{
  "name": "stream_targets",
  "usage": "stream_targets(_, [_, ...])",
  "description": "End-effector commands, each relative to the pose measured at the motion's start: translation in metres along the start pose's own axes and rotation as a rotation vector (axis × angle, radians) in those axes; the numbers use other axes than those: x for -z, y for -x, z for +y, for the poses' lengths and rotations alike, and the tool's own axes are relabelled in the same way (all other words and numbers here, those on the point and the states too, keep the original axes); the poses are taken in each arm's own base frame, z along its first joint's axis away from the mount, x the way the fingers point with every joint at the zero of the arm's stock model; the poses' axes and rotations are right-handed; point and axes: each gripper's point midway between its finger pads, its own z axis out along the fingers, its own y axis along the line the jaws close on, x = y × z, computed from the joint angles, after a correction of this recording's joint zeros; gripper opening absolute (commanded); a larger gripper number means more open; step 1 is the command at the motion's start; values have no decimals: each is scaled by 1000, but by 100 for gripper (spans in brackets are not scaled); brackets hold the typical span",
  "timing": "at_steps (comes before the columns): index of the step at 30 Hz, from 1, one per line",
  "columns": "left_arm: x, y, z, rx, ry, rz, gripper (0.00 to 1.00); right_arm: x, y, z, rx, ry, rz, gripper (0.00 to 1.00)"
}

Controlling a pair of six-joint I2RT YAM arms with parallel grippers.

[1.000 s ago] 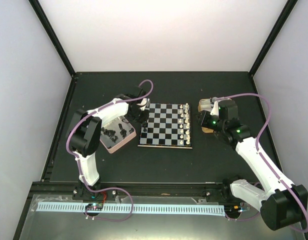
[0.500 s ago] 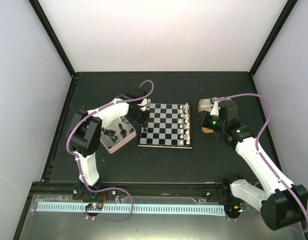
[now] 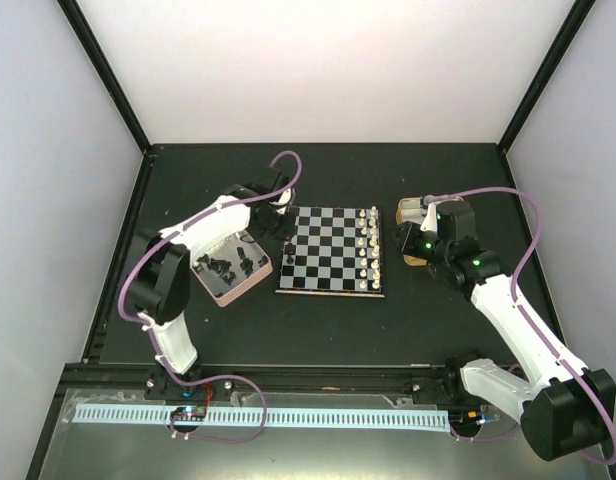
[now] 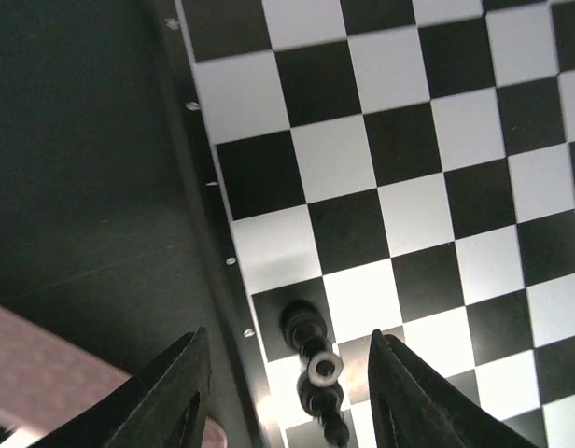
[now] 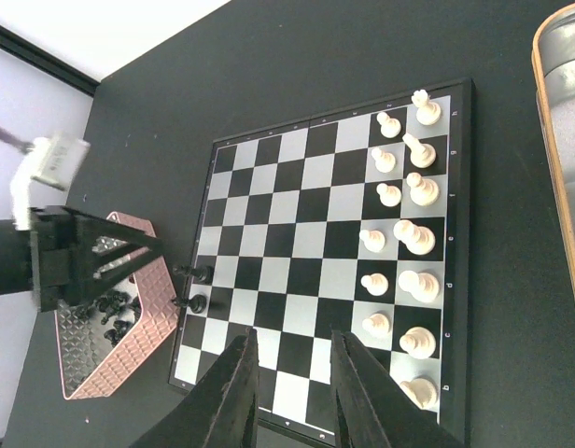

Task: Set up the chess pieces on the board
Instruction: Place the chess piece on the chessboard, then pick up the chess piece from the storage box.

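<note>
The board (image 3: 333, 250) lies mid-table, and it also shows in the left wrist view (image 4: 399, 168) and the right wrist view (image 5: 306, 233). Two black chess pieces (image 3: 288, 253) stand on its left edge column; they appear below my left jaws (image 4: 314, 359) and in the right wrist view (image 5: 194, 287). More black pieces lie in the pink-rimmed tin (image 3: 228, 268). My left gripper (image 3: 285, 222) (image 4: 287, 341) is open and empty, hovering above those two pieces. My right gripper (image 3: 408, 243) (image 5: 292, 338) is open and empty, right of the board.
White pieces (image 3: 368, 250) fill the board's two right columns (image 5: 399, 243). The gold-rimmed tin (image 5: 563, 140) sits right of the board, mostly under my right arm (image 3: 415, 258). The pink tin (image 5: 110, 327) touches the board's left side. Black frame posts ring the table.
My left gripper has risen and drawn back toward the far left corner of the board, uncovering the two black pieces on the left column. The right arm has not moved.
</note>
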Motion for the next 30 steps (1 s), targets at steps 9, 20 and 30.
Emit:
stream_targets(9, [61,-24,79,291,184,-227,36,2,5,6,-8,17,-13,23])
stream_targets(20, [19,-44,111,426,187,-161,40,-1,7,8,-8,24,-3,23])
stream_targets(30, [-2,-38,126,474,207,-142,41,-2,3,5,-7,18,4,23])
